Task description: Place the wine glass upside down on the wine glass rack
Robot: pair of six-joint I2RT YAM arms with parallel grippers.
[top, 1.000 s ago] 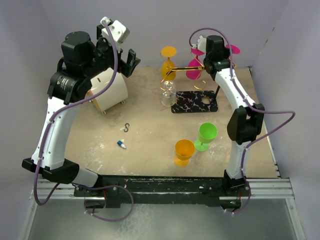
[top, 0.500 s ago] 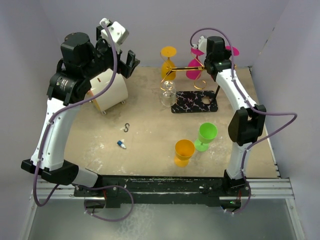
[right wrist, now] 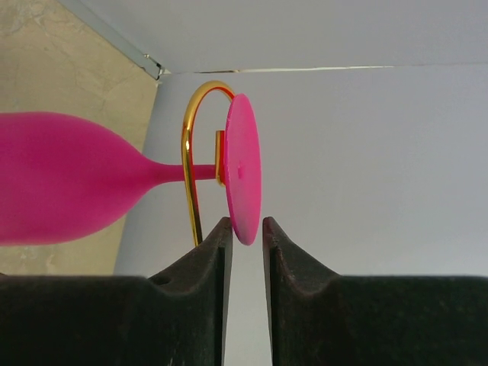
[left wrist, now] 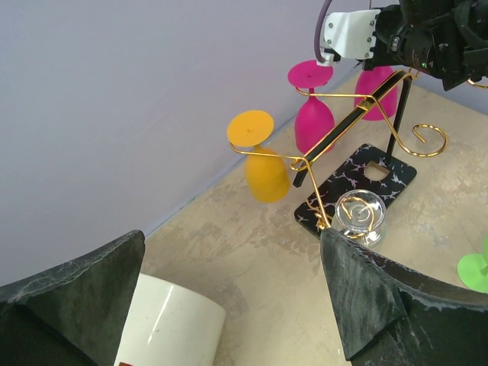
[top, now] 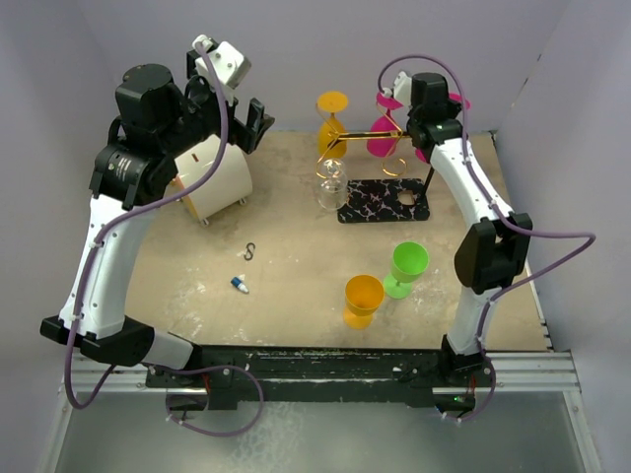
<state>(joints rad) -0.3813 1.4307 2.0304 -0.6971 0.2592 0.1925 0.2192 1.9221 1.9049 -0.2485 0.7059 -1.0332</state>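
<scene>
**Q:** While the wine glass rack point(top: 385, 202) stands at the desk's point(top: 296, 256) far side, how is it entered?
**A:** Thin gold wire, curled spiral ends; flat black rectangular base, white marbling.
**Q:** Hung on it?
**A:** Pink wine glass point(right wrist: 69, 179), opaque, matte, bowl down, stem in a gold hook. Orange wine glass point(left wrist: 265, 171), likewise inverted.
**Q:** Right tool point(right wrist: 244, 225)?
**A:** Fingers narrow; the rim of the pink glass's round foot dips between the tips. Pinched or merely close: cannot tell.
**Q:** Left tool point(left wrist: 229, 252)?
**A:** Wide apart, holding nothing, well apart from the rack, near a smooth white cylinder point(left wrist: 171, 324).
</scene>
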